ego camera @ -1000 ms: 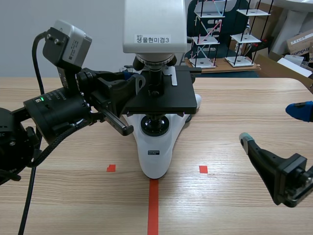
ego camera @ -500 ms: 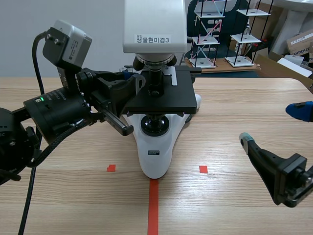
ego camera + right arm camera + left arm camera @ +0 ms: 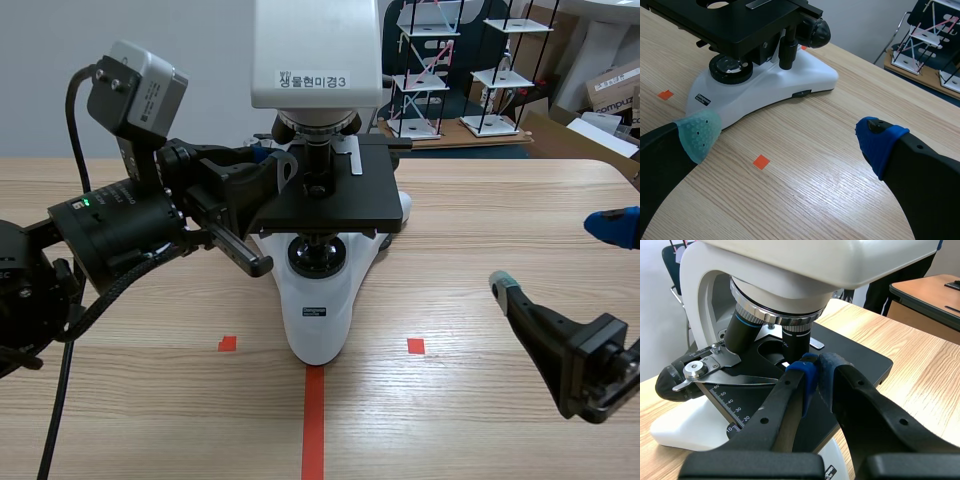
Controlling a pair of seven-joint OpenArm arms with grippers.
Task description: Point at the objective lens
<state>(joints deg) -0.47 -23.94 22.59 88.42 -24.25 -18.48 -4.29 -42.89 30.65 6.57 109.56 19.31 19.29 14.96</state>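
A white compound microscope (image 3: 320,300) stands mid-desk, at 12 o'clock from the red tape line (image 3: 314,420). Its black stage (image 3: 335,205) juts toward the robot, and its white head carries a printed label.

The objective lens (image 3: 797,337) hangs from the revolving nosepiece (image 3: 770,310) straight down over the stage opening. A second, longer objective (image 3: 742,330) is angled off at its 9 o'clock side.

The left gripper (image 3: 816,371) comes in from 9 o'clock in the scene view. Its fingers are pressed together with nothing between them, and their tip is raised above the stage. In the left wrist view the blue pad (image 3: 807,375) sits just beneath and ahead of the lens barrel, with the lens at about 11 o'clock from the fingertips. Whether the pad touches the barrel cannot be told.

The right gripper (image 3: 787,137) hangs low over the desk (image 3: 480,200) at the microscope's 4 o'clock, well apart from it. Its fingers are spread wide, one with a grey-green pad (image 3: 697,134) and one with a blue pad (image 3: 880,142). They hold nothing, and a small red tape square (image 3: 760,161) lies on the wood between them.

At 1 o'clock behind the desk stand black wire shelf models (image 3: 440,70). Further round at 2 o'clock is a cardboard box (image 3: 612,85); what it holds cannot be seen.
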